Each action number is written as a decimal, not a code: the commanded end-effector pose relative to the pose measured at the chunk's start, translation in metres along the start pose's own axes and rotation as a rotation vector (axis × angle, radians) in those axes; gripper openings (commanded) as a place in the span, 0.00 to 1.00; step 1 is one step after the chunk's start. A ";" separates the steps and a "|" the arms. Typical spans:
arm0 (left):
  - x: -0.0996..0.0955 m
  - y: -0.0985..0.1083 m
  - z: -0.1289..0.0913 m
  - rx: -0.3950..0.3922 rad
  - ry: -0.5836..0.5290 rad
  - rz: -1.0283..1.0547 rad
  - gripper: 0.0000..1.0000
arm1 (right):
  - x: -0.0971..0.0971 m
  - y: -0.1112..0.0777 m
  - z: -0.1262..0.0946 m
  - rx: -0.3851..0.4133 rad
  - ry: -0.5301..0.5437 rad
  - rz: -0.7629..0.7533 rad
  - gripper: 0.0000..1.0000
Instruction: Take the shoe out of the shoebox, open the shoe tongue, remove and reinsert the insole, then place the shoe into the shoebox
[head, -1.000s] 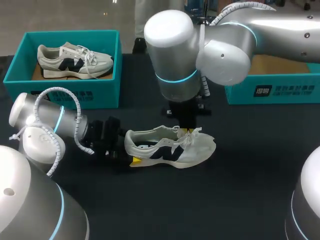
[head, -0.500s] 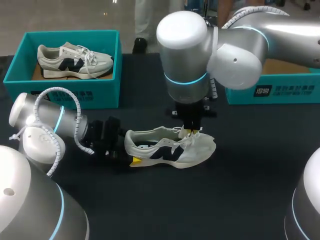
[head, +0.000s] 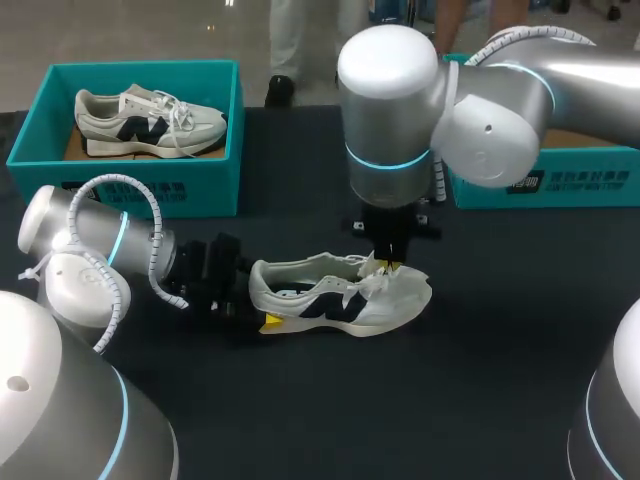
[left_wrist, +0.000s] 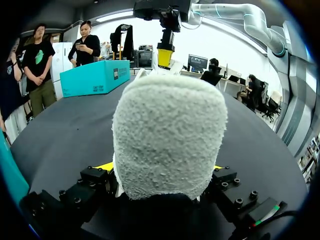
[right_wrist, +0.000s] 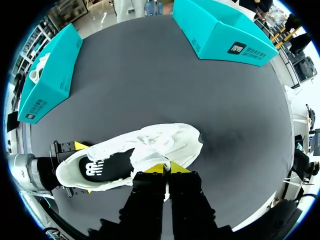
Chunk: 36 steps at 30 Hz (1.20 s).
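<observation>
A white sneaker (head: 340, 295) with dark side marks stands upright on the black table, toe pointing right. My left gripper (head: 258, 300) lies low at its heel, one wide-set finger on each side. In the left wrist view the fuzzy heel (left_wrist: 167, 135) fills the gap, with a yellow tip against each side. My right gripper (head: 390, 264) comes straight down onto the laces and tongue, fingers shut together. The right wrist view shows its tips (right_wrist: 167, 167) touching the white upper (right_wrist: 160, 145); whether they pinch anything is hidden. The dark insole (right_wrist: 102, 167) shows inside the shoe.
A teal shoebox (head: 130, 185) at the back left holds a second sneaker (head: 150, 120). Another teal shoebox (head: 540, 185) stands at the back right, partly behind my right arm. Bare black tabletop lies in front of the shoe.
My right arm has shifted to the right, bringing its shut gripper a little further along the laces toward the toe. The left arm and the shoe have kept still.
</observation>
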<state>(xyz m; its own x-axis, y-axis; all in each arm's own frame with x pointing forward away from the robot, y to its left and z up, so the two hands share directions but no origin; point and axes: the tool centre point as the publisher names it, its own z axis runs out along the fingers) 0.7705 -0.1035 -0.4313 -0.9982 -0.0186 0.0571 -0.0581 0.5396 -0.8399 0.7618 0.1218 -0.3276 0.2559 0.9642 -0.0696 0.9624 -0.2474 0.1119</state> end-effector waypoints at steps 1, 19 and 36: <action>-0.001 0.005 0.008 -0.005 -0.003 -0.001 0.00 | -0.011 0.000 0.004 -0.001 0.019 0.015 0.00; -0.001 0.005 0.008 -0.005 -0.003 -0.001 0.00 | -0.024 0.003 0.033 0.051 0.005 0.061 0.00; -0.001 0.005 0.008 -0.005 -0.003 -0.001 0.00 | -0.033 -0.001 0.039 0.072 -0.009 0.093 0.30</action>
<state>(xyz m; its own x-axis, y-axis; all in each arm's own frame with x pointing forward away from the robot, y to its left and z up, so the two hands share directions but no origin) 0.7705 -0.1036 -0.4313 -0.9982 -0.0188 0.0573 -0.0583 0.5396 -0.8399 0.7565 0.0866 -0.3644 0.3440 0.9361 -0.0738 0.9389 -0.3416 0.0436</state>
